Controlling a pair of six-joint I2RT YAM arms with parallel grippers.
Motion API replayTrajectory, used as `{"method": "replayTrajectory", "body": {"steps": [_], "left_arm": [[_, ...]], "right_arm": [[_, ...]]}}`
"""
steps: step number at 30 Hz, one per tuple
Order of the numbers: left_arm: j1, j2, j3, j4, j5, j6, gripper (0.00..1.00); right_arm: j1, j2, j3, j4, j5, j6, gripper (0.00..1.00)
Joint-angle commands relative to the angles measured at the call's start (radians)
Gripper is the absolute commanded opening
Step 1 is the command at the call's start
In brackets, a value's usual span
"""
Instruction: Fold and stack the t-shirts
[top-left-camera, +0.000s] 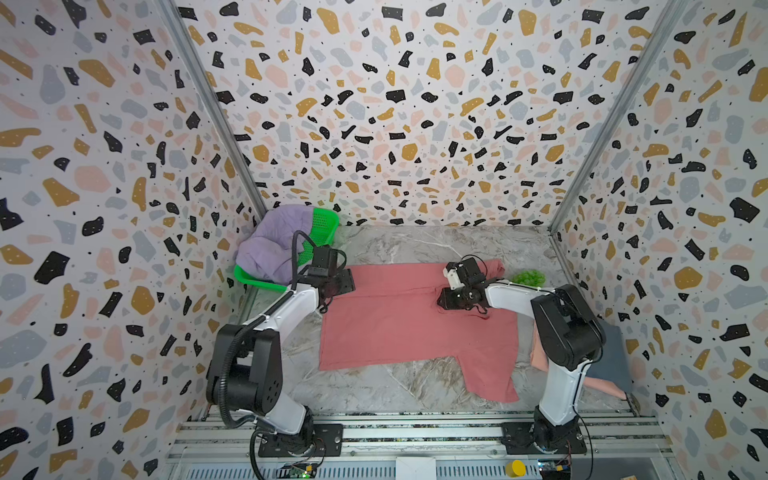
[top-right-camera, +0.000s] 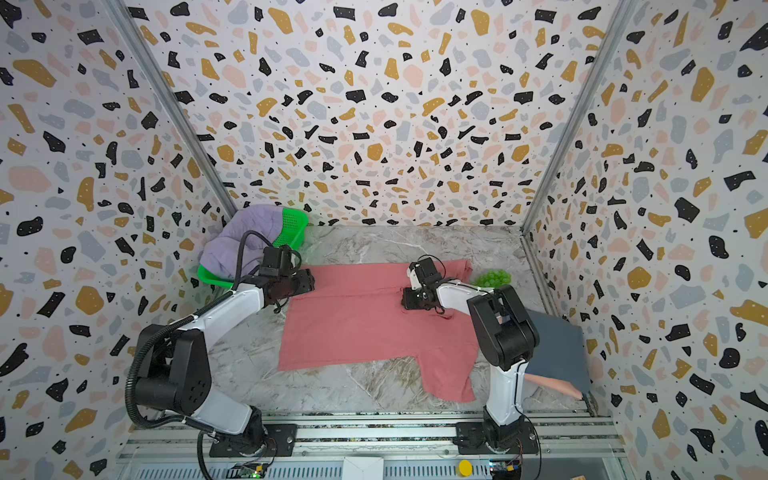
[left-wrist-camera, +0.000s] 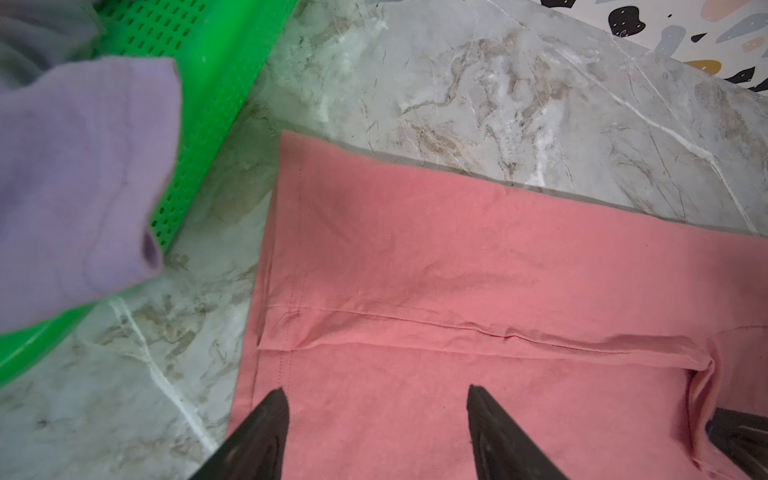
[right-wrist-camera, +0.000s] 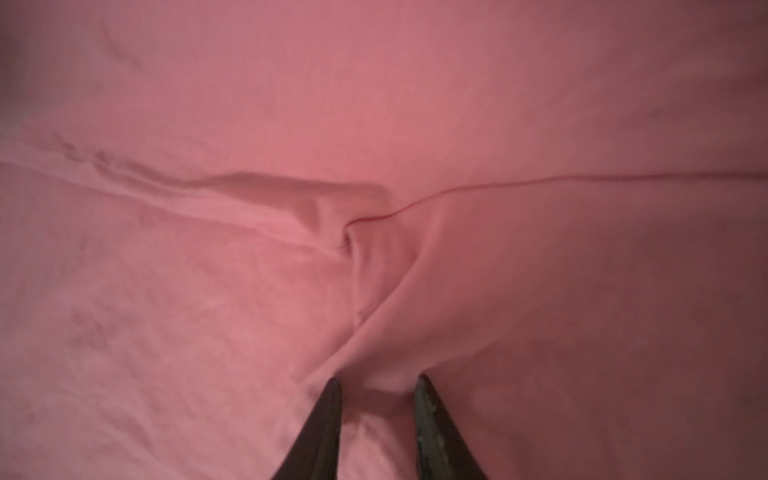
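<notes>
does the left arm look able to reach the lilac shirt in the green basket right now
Probably yes. The lilac shirt is heaped in the green basket just beside the left gripper, which is open and empty over the edge of the red shirt; nothing lies between them.

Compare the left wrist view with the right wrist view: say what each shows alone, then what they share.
Left wrist only: the lilac t-shirt draped over the green basket, bare marble table, a strip of patterned wall, and the left gripper, open. Right wrist only: the right gripper, jaws narrow, with cloth bunched between them; whether it grips is unclear. Both: the coral-red t-shirt, creased along a long line.
</notes>
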Motion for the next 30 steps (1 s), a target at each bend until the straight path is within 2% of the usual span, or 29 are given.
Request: {"method": "replayTrajectory", "body": {"steps": [1,4,8,12,16,18,22,25,30], "left_arm": [[0.002,-0.018,0.014,0.004,-0.009,0.019,0.69],[0.002,-0.006,0.016,0.006,0.002,0.019,0.69],[0.002,0.008,0.013,-0.019,0.023,0.007,0.69],[0.01,0.004,-0.007,-0.089,0.013,-0.068,0.7],[0.046,-0.046,-0.091,-0.125,0.047,-0.143,0.7],[0.064,-0.094,-0.146,-0.152,0.06,-0.177,0.7],[0.08,-0.201,-0.202,-0.228,-0.003,-0.208,0.76],[0.083,-0.265,-0.265,-0.241,-0.006,-0.237,0.79],[0.085,-0.302,-0.359,-0.289,0.041,-0.284,0.77]], "right_arm": [[0.066,-0.06,0.029,-0.095,-0.031,0.014,0.32],[0.081,-0.073,0.034,-0.101,-0.017,0.018,0.33],[0.069,-0.164,-0.003,-0.115,0.091,0.024,0.37],[0.006,-0.325,-0.09,-0.132,0.15,0.098,0.53],[-0.074,-0.468,-0.16,-0.249,0.218,0.211,0.62],[-0.114,-0.53,-0.196,-0.327,0.222,0.254,0.7],[-0.152,-0.626,-0.273,-0.433,0.234,0.297,0.72],[-0.183,-0.68,-0.339,-0.453,0.219,0.322,0.75],[-0.239,-0.759,-0.43,-0.457,0.176,0.323,0.83]]}}
